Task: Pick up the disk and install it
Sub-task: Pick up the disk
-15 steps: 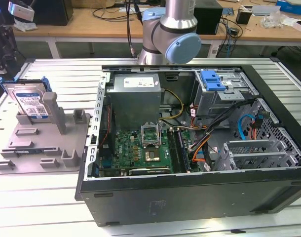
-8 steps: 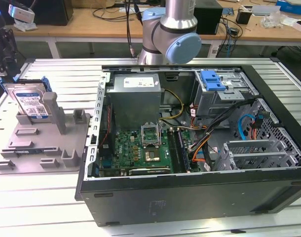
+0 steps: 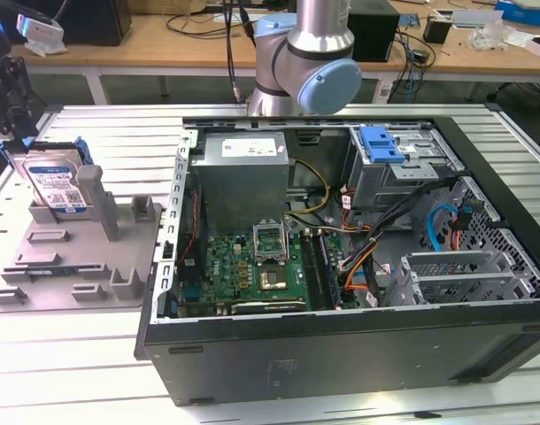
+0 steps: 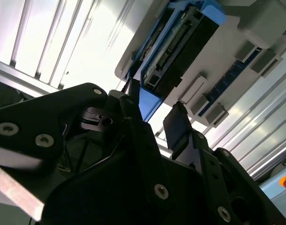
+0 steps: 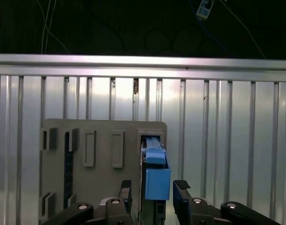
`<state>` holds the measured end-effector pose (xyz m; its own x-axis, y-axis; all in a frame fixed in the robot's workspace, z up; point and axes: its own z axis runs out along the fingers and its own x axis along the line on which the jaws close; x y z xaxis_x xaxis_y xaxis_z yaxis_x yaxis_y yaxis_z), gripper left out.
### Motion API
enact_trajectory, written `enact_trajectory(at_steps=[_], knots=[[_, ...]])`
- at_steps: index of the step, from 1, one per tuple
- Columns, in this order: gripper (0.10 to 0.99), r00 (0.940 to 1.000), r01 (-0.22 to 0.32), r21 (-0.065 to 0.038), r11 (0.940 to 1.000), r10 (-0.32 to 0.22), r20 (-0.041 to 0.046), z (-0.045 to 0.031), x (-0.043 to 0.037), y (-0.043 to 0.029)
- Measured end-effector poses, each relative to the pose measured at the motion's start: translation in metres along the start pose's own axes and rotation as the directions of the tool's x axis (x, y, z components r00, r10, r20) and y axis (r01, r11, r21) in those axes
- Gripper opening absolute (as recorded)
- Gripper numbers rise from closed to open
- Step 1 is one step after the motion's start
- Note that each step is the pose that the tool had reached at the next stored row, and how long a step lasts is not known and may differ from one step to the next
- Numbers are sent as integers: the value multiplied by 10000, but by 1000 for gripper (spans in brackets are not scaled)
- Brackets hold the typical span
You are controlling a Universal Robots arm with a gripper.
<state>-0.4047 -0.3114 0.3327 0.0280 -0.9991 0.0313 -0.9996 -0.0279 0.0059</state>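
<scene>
Here the disk (image 5: pixel 157 180) stands edgewise in its grey holder (image 5: pixel 103 140), so the wide-spread tool (image 5: pixel 153 188) straddles it; nothing gripped.

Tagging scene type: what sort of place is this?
Likely a robotics lab bench: open black desktop computer case on a ribbed aluminium table, grey plastic fixture holding the blue-framed silver disk, cluttered wooden desks behind.

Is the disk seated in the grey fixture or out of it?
In: the disk stands on edge in the fixture, open gripper straddling it.
</scene>
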Motion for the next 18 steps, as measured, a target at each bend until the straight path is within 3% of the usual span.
enact_trajectory(at_steps=[9,18], knots=[[482,10000,-1,1,10000,1,1,74,-56,-2],[482,10000,0,-1,10000,0,0,129,-59,20]])
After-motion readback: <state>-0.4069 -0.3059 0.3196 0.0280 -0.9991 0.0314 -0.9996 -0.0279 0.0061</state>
